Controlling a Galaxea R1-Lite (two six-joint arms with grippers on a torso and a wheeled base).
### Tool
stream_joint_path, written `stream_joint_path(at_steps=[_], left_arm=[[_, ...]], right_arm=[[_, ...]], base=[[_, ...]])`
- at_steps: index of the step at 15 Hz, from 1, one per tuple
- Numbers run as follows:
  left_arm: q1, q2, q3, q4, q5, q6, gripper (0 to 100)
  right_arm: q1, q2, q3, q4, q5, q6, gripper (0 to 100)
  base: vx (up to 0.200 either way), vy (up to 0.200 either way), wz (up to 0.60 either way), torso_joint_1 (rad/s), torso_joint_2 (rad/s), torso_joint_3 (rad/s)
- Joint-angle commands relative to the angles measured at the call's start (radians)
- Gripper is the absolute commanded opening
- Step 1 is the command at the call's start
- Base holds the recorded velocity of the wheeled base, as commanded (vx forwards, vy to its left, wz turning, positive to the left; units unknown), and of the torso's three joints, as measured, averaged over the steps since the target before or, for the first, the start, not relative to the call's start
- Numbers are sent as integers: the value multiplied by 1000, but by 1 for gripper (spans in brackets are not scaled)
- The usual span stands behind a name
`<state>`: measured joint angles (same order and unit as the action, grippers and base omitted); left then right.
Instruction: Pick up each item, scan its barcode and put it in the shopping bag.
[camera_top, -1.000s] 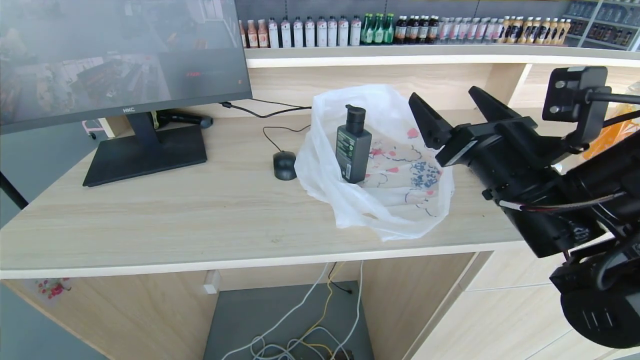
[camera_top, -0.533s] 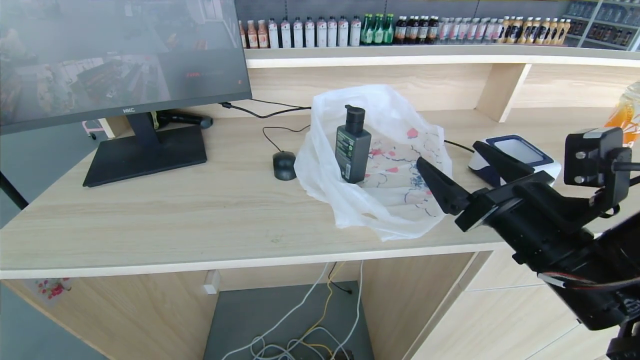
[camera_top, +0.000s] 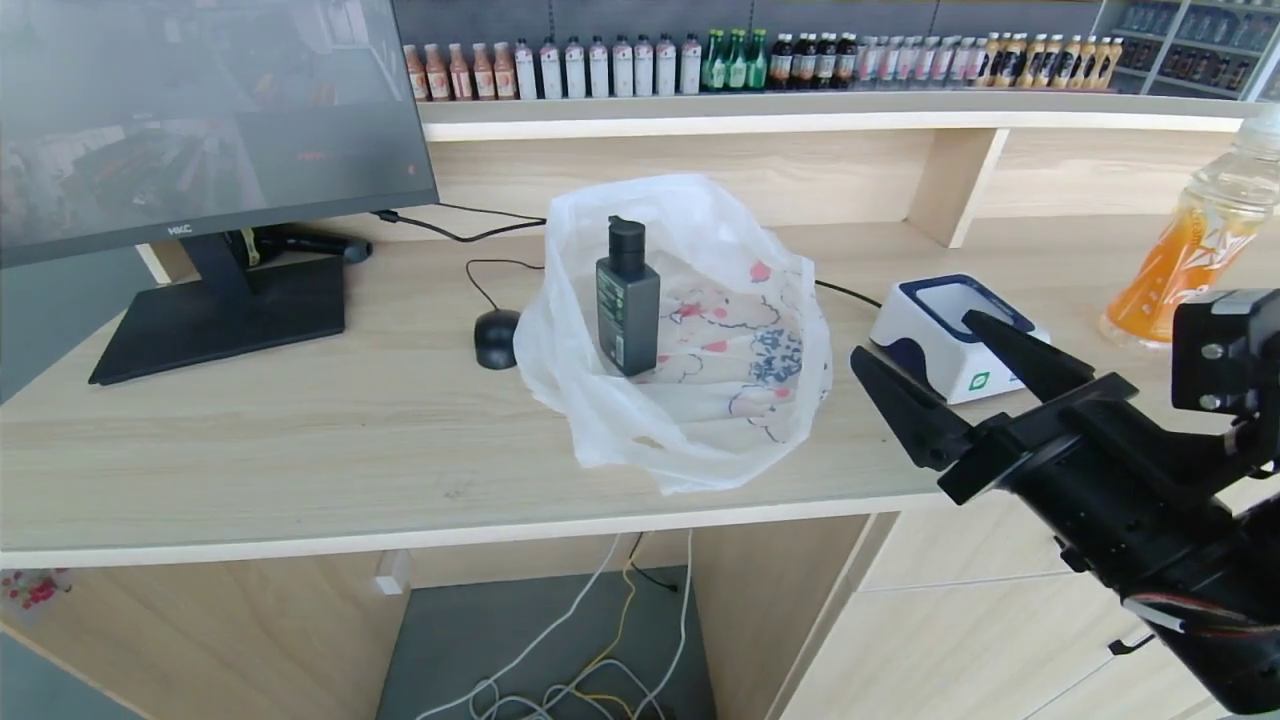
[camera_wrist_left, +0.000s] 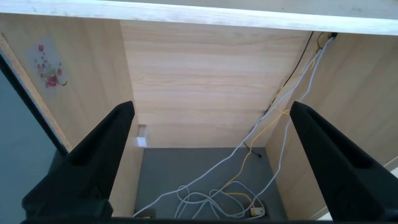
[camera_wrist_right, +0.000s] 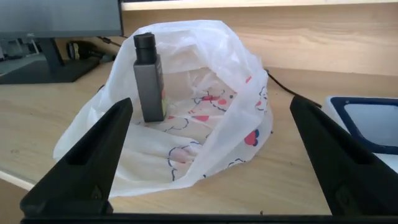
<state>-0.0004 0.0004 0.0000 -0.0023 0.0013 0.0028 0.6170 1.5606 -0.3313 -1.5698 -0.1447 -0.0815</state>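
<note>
A dark grey bottle (camera_top: 628, 298) with a black cap stands upright inside the white plastic shopping bag (camera_top: 720, 400) on the wooden counter; the bottle (camera_wrist_right: 148, 79) and bag (camera_wrist_right: 236, 124) also lie ahead in the right wrist view. A white and blue barcode scanner (camera_top: 950, 338) sits to the right of the bag. An orange drink bottle (camera_top: 1190, 255) stands at the far right. My right gripper (camera_top: 940, 375) hangs open and empty at the counter's front edge, right of the bag, fingers pointing toward it. My left gripper (camera_wrist_left: 211, 155) is open below the counter, facing the cables.
A monitor (camera_top: 200, 100) on a black stand fills the back left, a handheld scanner (camera_top: 290, 243) behind its base. A black mouse (camera_top: 496, 338) lies left of the bag. A raised shelf (camera_top: 800, 105) with several bottles runs along the back. Cables (camera_top: 600, 660) hang under the counter.
My right gripper, open throughout, dropped from above the bag and drew back to the counter's front right edge. The head camera shifted right, bringing the scanner and orange bottle more fully into view.
</note>
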Motion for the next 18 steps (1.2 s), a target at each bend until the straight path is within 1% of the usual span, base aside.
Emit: stream_joint_path(at_steps=[1, 3, 6, 8, 10, 18], left_arm=[[0, 0, 0, -1, 0, 0, 100], [0, 0, 0, -1, 0, -1, 100], [0, 0, 0, -1, 0, -1, 100], [0, 0, 0, -1, 0, 0, 100], [0, 0, 0, -1, 0, -3, 100], [0, 0, 0, -1, 0, -6, 100]], right_arm=[[1, -16, -2, -1, 0, 0, 100], [1, -30, -37, -1, 0, -3, 100], [-2, -36, -22, -1, -1, -6, 100], [-20, -44, 12, -1, -1, -6, 100], [-42, -44, 8, -1, -1, -6, 100], [-43, -37, 8, -1, -1, -6, 100]], base=[[0, -200, 0, 7, 2, 2], [0, -200, 0, 5, 2, 2], [0, -200, 0, 6, 2, 6], [0, -200, 0, 0, 2, 5], [0, -200, 0, 2, 0, 2], [0, -200, 0, 1, 4, 3]])
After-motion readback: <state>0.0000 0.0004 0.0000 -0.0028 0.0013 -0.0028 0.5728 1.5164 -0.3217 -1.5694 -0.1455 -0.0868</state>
